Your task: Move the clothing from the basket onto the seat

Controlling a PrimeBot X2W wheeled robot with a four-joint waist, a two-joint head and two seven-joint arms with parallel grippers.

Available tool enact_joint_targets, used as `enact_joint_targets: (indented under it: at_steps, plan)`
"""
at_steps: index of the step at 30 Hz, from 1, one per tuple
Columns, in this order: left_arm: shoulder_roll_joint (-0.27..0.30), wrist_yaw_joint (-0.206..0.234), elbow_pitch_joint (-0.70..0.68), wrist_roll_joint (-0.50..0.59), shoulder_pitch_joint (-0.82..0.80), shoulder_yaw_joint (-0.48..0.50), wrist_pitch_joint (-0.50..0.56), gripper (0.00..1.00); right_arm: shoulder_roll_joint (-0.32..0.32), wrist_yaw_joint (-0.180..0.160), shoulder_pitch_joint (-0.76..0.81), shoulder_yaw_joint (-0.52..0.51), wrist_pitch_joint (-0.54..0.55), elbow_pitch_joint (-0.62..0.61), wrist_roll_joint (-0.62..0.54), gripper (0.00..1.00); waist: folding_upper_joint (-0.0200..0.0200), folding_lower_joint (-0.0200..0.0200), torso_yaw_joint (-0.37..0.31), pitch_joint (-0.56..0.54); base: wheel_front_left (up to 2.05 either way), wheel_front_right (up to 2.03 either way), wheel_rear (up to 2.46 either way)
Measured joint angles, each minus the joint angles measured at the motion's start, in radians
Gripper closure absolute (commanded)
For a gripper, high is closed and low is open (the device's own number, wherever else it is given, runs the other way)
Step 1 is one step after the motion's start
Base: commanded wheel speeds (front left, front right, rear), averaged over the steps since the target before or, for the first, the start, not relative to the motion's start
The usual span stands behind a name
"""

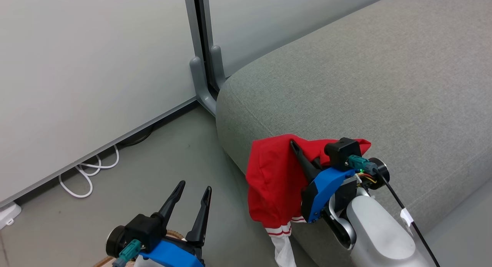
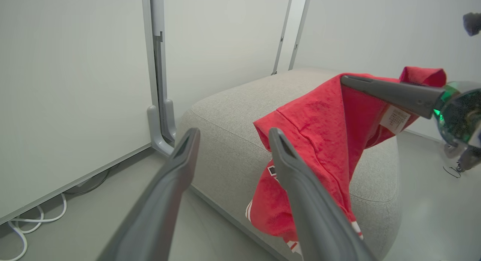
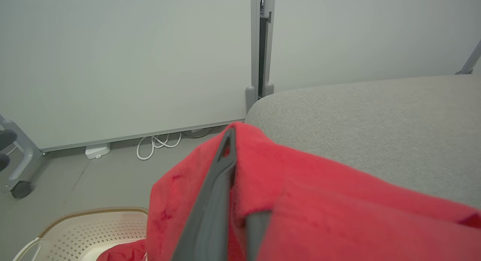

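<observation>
Mid-frame in the head view, the right gripper (image 1: 298, 150) is clamped on a red garment (image 1: 273, 178), holding it at the near edge of the grey seat (image 1: 365, 78), with its white-striped cuff dangling down the cushion's front. At lower left, the left gripper (image 1: 194, 192) hangs empty, fingers spread wide. The basket (image 3: 94, 227), lower left of the right wrist view, holds more red cloth (image 3: 120, 251). The carry-over appears under way. Next, the arm likely must reach farther over the cushion before letting go.
</observation>
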Motion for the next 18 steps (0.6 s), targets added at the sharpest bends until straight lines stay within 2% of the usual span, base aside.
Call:
enact_joint_targets:
  at_steps: [12, 14, 18]
  plan:
    - [0.016, 0.0, -0.006, 0.001, -0.019, -0.014, 0.0, 0.0, 0.001, 0.0, -0.01, -0.034, -0.001, -0.01, 0.004, 1.0, 0.0, -0.0001, 0.011, 0.044, 0.0, 0.0, 0.0]
    - [0.018, 0.0, -0.008, 0.001, -0.035, -0.014, 0.0, 0.0, 0.001, 0.0, -0.044, -0.08, 0.002, -0.003, -0.01, 1.0, 0.0, 0.0, 0.021, 0.066, 0.0, 0.0, 0.0]
    - [0.038, 0.0, -0.027, 0.012, -0.102, -0.031, 0.0, 0.0, 0.0, 0.0, -0.158, -0.242, 0.018, 0.015, -0.076, 1.0, 0.0, 0.0, 0.049, 0.134, 0.0, 0.0, 0.0]
